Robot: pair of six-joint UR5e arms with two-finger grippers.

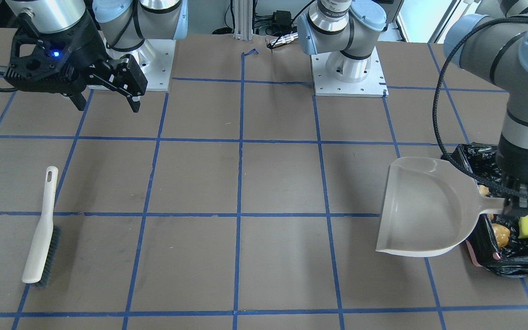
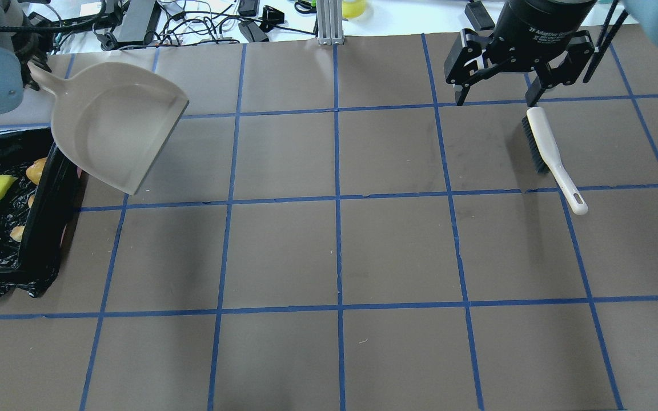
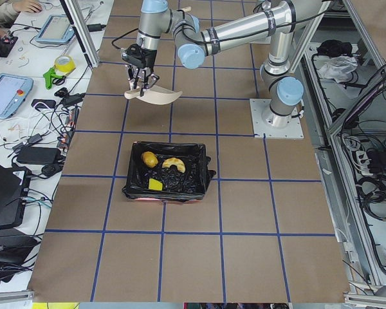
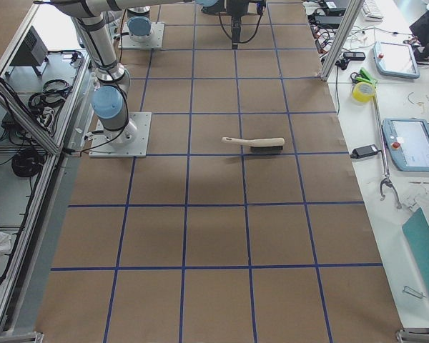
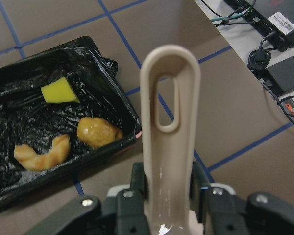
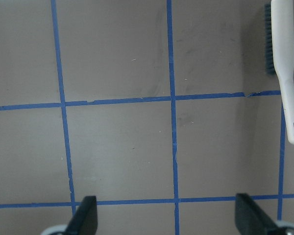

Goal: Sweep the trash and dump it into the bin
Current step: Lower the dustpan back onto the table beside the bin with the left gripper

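The bin [image 2: 40,200], lined with a crinkly black bag, stands in the left half of the desk [image 2: 340,245], with a bit of pink rim showing at one corner. All three pieces of trash lie inside it. The yellow spongy wedge [image 5: 60,91] sits apart from the other two. The golden-brown potato-like lump [image 5: 99,132] lies just beside the pale curved slice [image 5: 41,154].

The left fingers [image 5: 130,198] are closed on the handle of the beige dustpan [image 2: 115,128], one on each side of it. The dustpan is held up off the desk. Its scoop hangs beside the bin, on the side toward the middle of the desk, and in the front view its handle crosses over the bin. Nothing lies in the scoop.

The right fingers [image 2: 459,91] are spread wide and hold nothing. They hover above the right half of the desk. In the overhead view they are near the bristle end of the brush [image 2: 552,151] without touching it. The brush lies flat on the desk in that right half, on the side away from the robot, with its white handle pointing back toward the robot.
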